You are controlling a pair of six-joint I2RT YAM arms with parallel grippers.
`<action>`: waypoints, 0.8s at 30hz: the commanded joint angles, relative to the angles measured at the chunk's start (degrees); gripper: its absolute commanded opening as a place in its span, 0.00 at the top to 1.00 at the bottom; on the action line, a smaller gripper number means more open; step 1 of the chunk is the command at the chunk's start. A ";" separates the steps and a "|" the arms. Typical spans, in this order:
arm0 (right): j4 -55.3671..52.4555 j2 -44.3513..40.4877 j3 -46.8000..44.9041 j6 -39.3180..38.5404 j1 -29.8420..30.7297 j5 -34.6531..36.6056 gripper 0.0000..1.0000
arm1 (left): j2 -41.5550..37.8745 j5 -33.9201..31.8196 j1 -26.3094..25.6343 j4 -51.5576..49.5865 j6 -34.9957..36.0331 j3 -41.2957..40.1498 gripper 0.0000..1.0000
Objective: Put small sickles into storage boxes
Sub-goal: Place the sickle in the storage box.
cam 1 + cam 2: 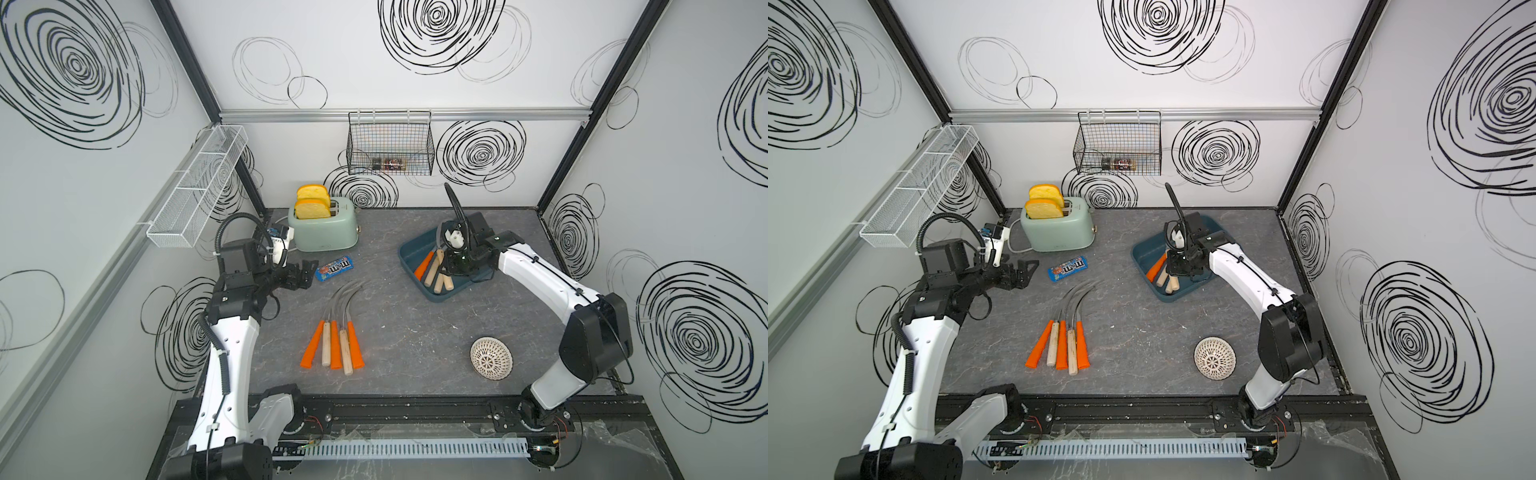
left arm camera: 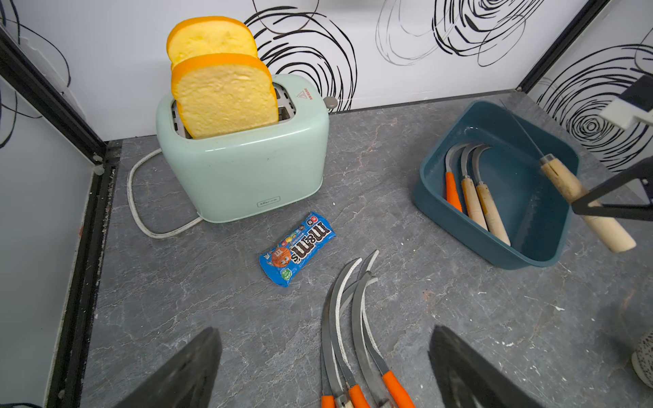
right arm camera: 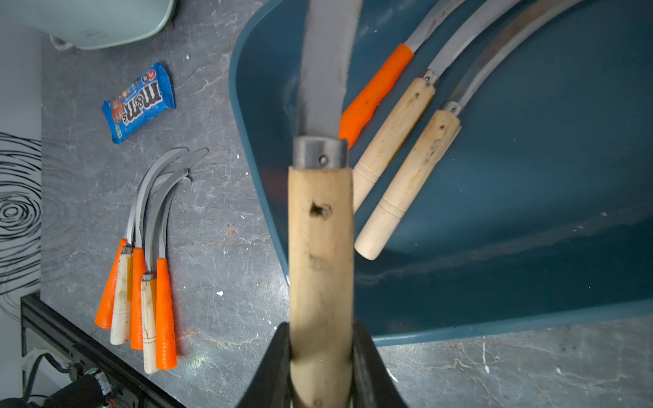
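Note:
Several small sickles (image 1: pixel 336 345) (image 1: pixel 1061 345) lie side by side mid-table, orange and pale wooden handles toward the front edge. The dark teal storage box (image 1: pixel 409 254) (image 2: pixel 459 243) sits at the back right and holds three sickles (image 2: pixel 470 197) (image 3: pixel 392 141), one orange-handled and two wooden. My right gripper (image 3: pixel 321 353) (image 1: pixel 451 266) is shut on a wooden-handled sickle (image 3: pixel 319 229) (image 2: pixel 565 183), held just above the box's near edge with its blade over the box. My left gripper (image 1: pixel 309 270) (image 2: pixel 325 332) hovers open and empty at the left, near the blade tips.
A mint toaster (image 1: pixel 320 228) with two bread slices stands at the back left, with a blue M&M's bag (image 1: pixel 334 268) in front of it. A white lattice bowl (image 1: pixel 491 358) sits at the front right. A black wire basket (image 1: pixel 390 143) and a white mesh shelf (image 1: pixel 195 187) hang on the walls.

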 commanded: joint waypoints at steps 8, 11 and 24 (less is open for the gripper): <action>6.54 3.61 0.03 3.95 -4.26 -4.42 1.00 | 0.55 -0.22 -1.68 2.97 -0.92 1.80 0.04; 8.67 3.86 -1.08 5.18 -5.39 -4.96 1.00 | 0.67 -0.43 -1.81 3.33 -1.33 1.69 0.04; 11.99 5.80 -3.10 8.93 -6.85 -6.64 1.00 | 1.50 -1.25 -3.08 2.80 -0.03 2.04 0.04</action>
